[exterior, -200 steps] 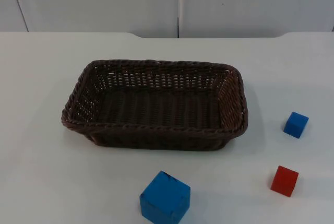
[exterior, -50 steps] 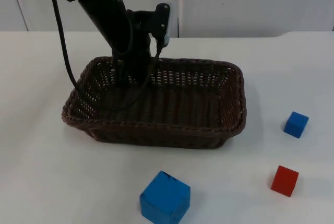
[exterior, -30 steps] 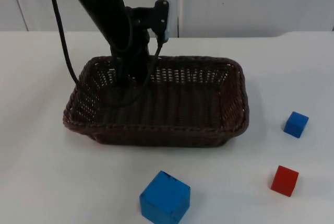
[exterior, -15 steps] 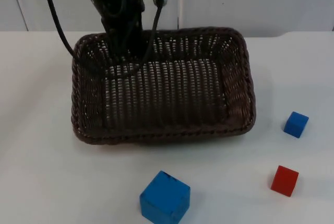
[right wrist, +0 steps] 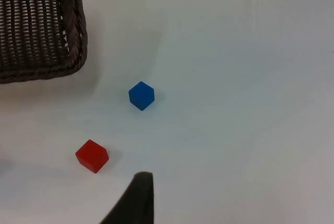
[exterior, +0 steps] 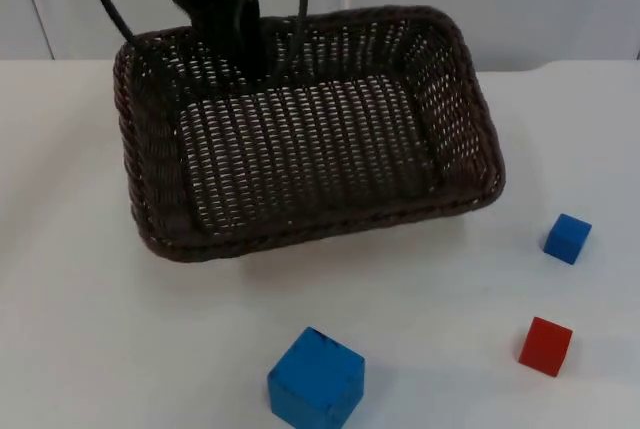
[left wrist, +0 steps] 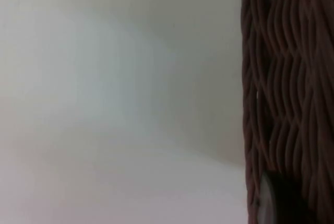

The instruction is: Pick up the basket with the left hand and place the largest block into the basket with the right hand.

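Left gripper [exterior: 232, 49]: I had it clamped on the far wall of the basket [exterior: 300, 134], toward that wall's left end, with the arm reaching down from above; the woven rim [left wrist: 282, 88] ran close past my wrist camera.

Basket: it hung clear of the table [exterior: 80, 329], tipped so its open mouth faced the top camera; its long axis ran across the table, left to right.

Right gripper: one black fingertip [right wrist: 136, 200] stood at the picture's edge, over bare table; I could not tell how the fingers were set, and I judged this arm to be waiting.

Largest block: the big blue cube [exterior: 316, 378] sat on the table near the front edge, in front of the basket and well apart from it.

Deciding relation: from my right gripper the small red cube [right wrist: 92, 155] and the small blue cube [right wrist: 141, 95] lay just ahead; the big blue cube lay further to the left, beyond the red one. I judged the reach must go leftward past both small cubes.

Writing: I read no brand, label or lettering on anything.
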You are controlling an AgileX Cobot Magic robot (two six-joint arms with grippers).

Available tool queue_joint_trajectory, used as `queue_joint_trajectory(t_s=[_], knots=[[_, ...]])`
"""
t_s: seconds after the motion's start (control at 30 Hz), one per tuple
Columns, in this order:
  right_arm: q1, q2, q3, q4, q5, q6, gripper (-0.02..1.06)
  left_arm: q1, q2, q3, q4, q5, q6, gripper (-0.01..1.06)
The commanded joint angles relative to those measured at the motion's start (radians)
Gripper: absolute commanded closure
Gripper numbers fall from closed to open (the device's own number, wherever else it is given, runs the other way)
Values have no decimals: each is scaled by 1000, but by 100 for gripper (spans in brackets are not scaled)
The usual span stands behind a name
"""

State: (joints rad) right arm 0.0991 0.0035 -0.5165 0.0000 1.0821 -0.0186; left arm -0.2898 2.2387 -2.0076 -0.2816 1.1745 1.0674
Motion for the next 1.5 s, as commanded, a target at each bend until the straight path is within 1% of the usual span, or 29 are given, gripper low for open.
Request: queue_joint_trajectory(t_s=[0.0, 0.1, 0.13, 0.2, 0.27, 0.3, 0.33, 0.47, 0.5, 0.53, 0.63, 0.67, 0.77, 1.0, 1.17, 1.2, 1.3, 1.37, 1.4, 1.43, 1.47], knots=[[2, -4, 0, 0, -2, -4, -1, 0, -28, -4, -18, 30, -76, 105], [2, -4, 0, 0, -2, -4, -1, 14, -49, -4, -21, 47, -163, 105], [2, -4, 0, 0, -2, -4, -1, 14, -49, -4, -21, 47, -163, 105], [2, -4, 0, 0, -2, -4, -1, 28, -67, -4, -42, 47, -204, 105], [2, -4, 0, 0, -2, -4, -1, 53, -77, -4, -110, 47, -225, 105], [2, -4, 0, 0, -2, -4, -1, 72, -88, -4, -154, 47, -257, 105], [2, -4, 0, 0, -2, -4, -1, 72, -88, -4, -154, 47, -257, 105], [2, -4, 0, 0, -2, -4, -1, 162, -124, -4, -337, 47, -346, 105], [2, -4, 0, 0, -2, -4, -1, 162, -124, -4, -337, 47, -346, 105], [2, -4, 0, 0, -2, -4, -1, 196, -141, -2, -375, 47, -387, 105], [2, -4, 0, 0, -2, -4, -1, 245, -184, 0, -381, 47, -481, 105], [2, -4, 0, 0, -2, -4, -1, 245, -184, 0, -381, 47, -481, 105], [2, -4, 0, 0, -2, -4, -1, 281, -229, 7, -353, 47, -551, 105], [2, -4, 0, 0, -2, -4, -1, 339, -315, 65, -346, 47, -571, 105], [2, -4, 0, 0, -2, -4, -1, 416, -410, 230, -358, 47, -559, 105], [2, -4, 0, 0, -2, -4, -1, 416, -410, 230, -358, 47, -559, 105], [2, -4, 0, 0, -2, -4, -1, 455, -451, 316, -385, 47, -533, 105], [2, -4, 0, 0, -2, -4, -1, 494, -486, 393, -441, 47, -505, 105], [2, -4, 0, 0, -2, -4, -1, 494, -486, 393, -441, 47, -505, 105], [2, -4, 0, 0, -2, -4, -1, 528, -518, 465, -502, 47, -469, 105], [2, -4, 0, 0, -2, -4, -1, 551, -542, 516, -528, 47, -445, 105]])
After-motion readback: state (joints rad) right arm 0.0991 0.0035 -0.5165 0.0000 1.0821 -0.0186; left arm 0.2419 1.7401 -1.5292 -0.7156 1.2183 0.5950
